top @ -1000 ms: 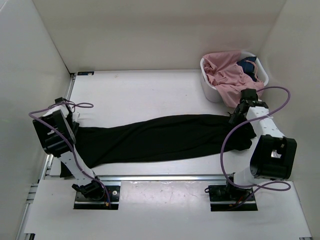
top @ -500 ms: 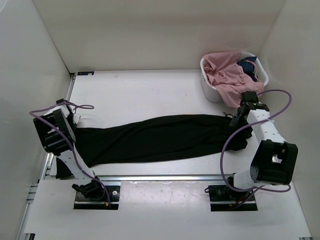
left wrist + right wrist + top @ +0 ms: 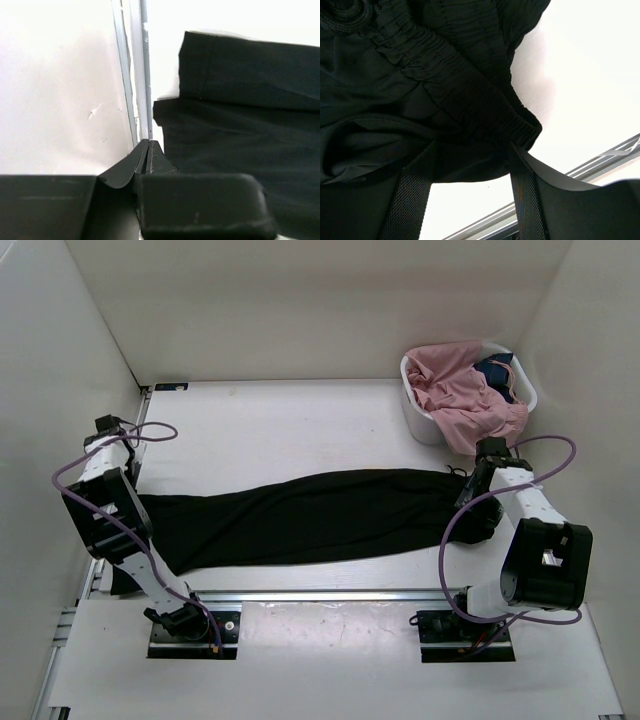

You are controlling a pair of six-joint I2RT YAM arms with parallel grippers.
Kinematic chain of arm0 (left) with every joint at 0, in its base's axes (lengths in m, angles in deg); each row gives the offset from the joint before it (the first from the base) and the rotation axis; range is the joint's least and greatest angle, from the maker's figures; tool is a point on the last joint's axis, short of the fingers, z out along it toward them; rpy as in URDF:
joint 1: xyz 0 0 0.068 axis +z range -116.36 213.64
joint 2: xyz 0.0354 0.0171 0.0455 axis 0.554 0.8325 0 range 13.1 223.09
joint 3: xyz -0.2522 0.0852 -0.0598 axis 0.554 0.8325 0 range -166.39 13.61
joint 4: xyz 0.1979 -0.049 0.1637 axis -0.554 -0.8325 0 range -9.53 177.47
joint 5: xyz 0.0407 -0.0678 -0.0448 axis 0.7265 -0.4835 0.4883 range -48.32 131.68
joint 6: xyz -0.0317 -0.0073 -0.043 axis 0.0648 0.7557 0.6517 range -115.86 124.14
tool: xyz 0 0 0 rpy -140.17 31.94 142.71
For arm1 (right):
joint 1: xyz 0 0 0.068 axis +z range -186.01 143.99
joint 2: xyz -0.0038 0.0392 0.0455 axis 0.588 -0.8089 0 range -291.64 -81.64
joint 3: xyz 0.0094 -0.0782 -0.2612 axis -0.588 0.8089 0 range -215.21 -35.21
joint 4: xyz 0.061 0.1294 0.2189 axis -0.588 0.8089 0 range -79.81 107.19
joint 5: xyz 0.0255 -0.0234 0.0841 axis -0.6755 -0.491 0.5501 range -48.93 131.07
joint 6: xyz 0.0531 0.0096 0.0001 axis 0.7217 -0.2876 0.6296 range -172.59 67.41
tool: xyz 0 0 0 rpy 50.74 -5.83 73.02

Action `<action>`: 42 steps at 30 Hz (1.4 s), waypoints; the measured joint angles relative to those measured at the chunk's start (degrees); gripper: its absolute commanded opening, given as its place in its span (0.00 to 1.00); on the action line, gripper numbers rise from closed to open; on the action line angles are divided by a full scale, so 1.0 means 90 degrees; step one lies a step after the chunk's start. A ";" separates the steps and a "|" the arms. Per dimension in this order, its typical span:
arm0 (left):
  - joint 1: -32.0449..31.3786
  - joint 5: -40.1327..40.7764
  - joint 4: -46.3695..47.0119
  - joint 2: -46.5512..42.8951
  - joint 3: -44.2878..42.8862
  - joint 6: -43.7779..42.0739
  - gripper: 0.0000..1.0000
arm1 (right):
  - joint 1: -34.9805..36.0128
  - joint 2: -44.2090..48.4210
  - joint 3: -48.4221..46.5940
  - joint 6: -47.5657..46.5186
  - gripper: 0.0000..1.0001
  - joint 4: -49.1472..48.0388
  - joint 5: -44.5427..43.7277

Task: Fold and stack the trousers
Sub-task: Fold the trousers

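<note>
The black trousers (image 3: 320, 515) lie stretched out left to right across the white table. Their leg hems (image 3: 240, 75) are at the left, and the elastic waistband (image 3: 470, 95) is at the right. My left gripper (image 3: 112, 435) is by the table's left edge, beyond the hems. In the left wrist view my left gripper (image 3: 147, 146) is shut with nothing in it, and the cloth lies just to its right. My right gripper (image 3: 472, 478) is at the waistband end. It shows open in the right wrist view (image 3: 472, 150), with bunched waistband cloth lying between its fingers (image 3: 522, 195).
A white basket (image 3: 410, 380) full of pink clothing (image 3: 465, 390) stands at the back right, close behind the right arm. A metal rail (image 3: 142, 75) runs along the table's left edge, against the white wall (image 3: 60, 90). White walls enclose the table on three sides.
My left gripper has shut and drawn back from the trouser hems toward the far left corner. My right gripper has edged further along the waistband.
</note>
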 measured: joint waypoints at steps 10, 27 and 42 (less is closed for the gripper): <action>-0.0073 -0.0100 -0.0233 0.0452 -0.0600 0.0061 0.50 | 0.0000 0.0180 0.0061 0.0155 0.68 0.0005 0.0000; 0.0168 0.0440 -0.0318 0.1666 -0.0495 0.0087 0.28 | 0.0000 0.0503 0.0255 0.0189 0.68 0.0049 0.0027; 0.0231 0.0308 -0.0682 0.1258 -0.0721 -0.0027 0.63 | -0.0036 0.0478 0.0525 0.0165 0.66 0.0002 -0.0027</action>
